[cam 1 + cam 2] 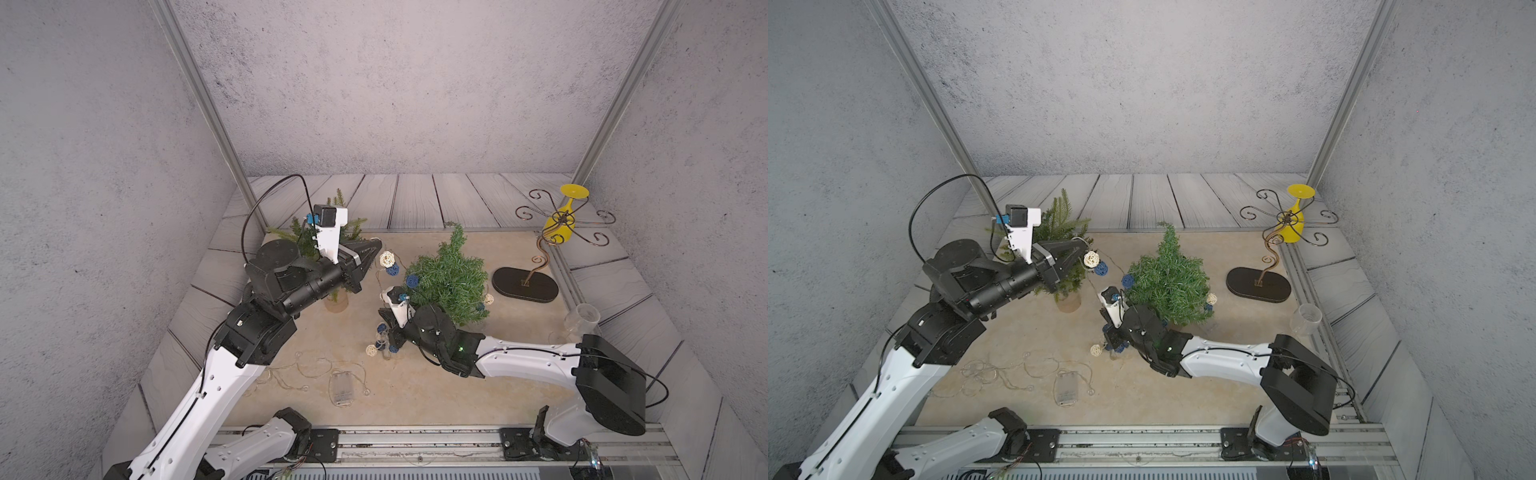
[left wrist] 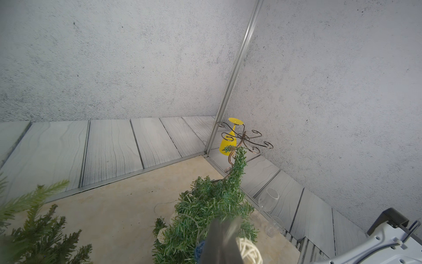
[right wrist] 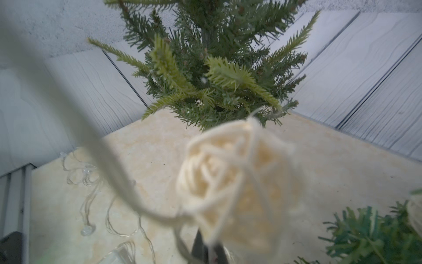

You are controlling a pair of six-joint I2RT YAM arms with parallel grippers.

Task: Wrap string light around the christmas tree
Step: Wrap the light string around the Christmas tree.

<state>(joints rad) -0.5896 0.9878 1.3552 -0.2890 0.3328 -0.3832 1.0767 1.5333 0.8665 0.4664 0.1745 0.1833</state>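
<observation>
The green christmas tree (image 1: 451,278) (image 1: 1169,282) stands mid-table. The string light, a cord with white and blue wicker balls, runs round its far side. My left gripper (image 1: 376,246) (image 1: 1081,244) is held up to the tree's left, shut on the cord just above a white ball (image 1: 387,259) (image 2: 249,251). Its fingers (image 2: 222,237) are pressed together. My right gripper (image 1: 384,338) (image 3: 209,250) is low in front of the tree, shut on the cord at another white ball (image 1: 371,350) (image 3: 235,189). Blue balls (image 1: 411,280) hang against the branches.
A smaller potted fir (image 1: 316,237) (image 3: 217,68) stands behind the left arm. A clear wire string with a battery box (image 1: 343,388) lies on the near table. At the right are a metal glass stand (image 1: 525,284) with a yellow glass (image 1: 561,224) and a clear wine glass (image 1: 582,320).
</observation>
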